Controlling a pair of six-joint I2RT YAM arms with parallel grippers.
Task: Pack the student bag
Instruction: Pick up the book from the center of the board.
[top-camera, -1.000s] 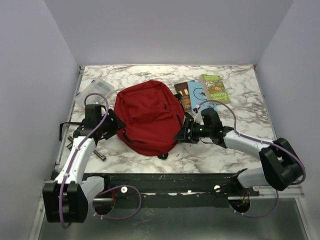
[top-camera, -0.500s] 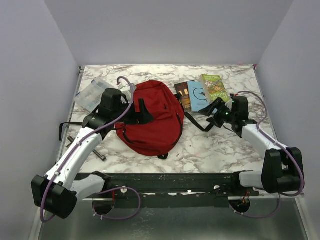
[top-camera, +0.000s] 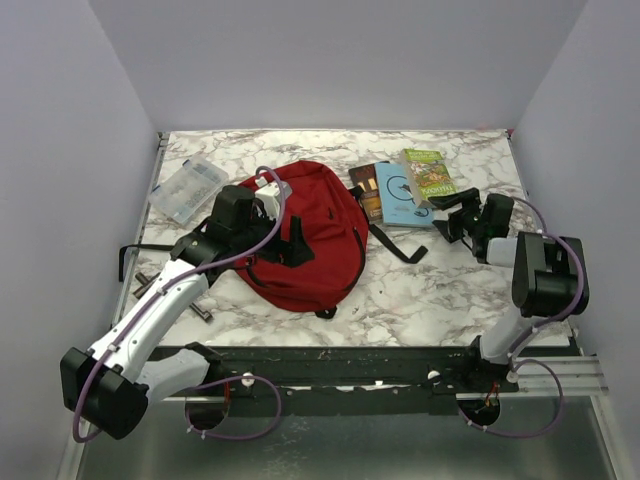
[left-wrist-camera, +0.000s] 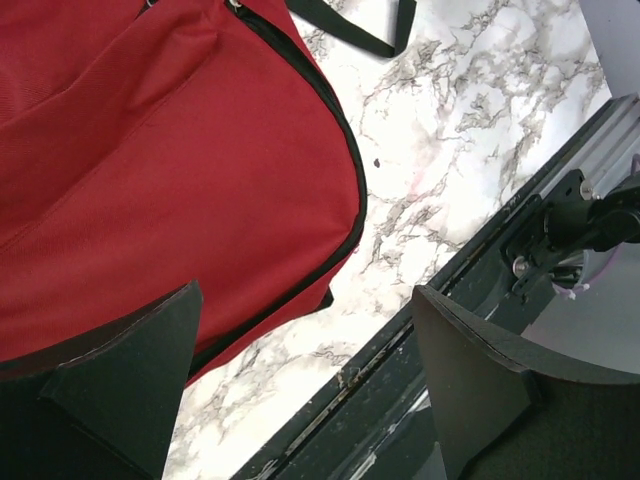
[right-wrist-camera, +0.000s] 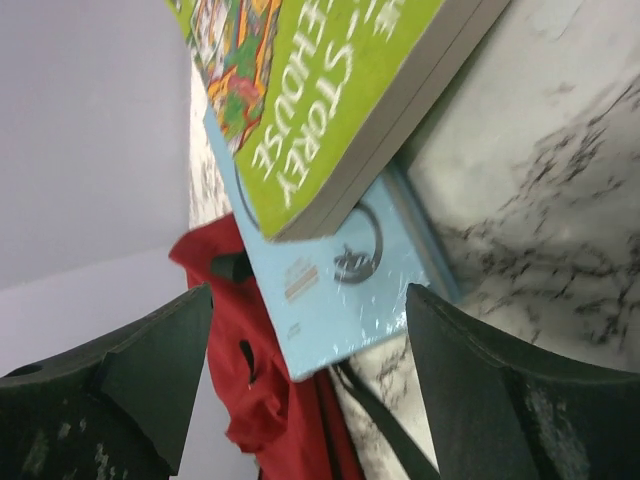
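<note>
The white marble-patterned worktop carried everything, and the student bag (a dark red fabric backpack, much the biggest item there) lay flat on it left of centre, with a clear plastic case on one side and a row of books on the other. In the left wrist view the bag filled the upper left, its black curved zipper running down the edge next to bare marble. The left gripper was held above the middle of the bag with its jaws spread wide and nothing between them; from its own camera the left gripper showed one finger over the red fabric and the other over the near edge of the worktop. The right gripper sat low at the right side, just beside the books, also gaping and empty, and the right gripper faced them. The green book lay partly on top of the light blue book, a relation plain in the right wrist view, green book overlapping light blue book. A dark brown book lay touching the blue one on the bag's side. The clear plastic case lay at the far left, apart from the bag. A black strap trailed from the bag onto the marble.
</note>
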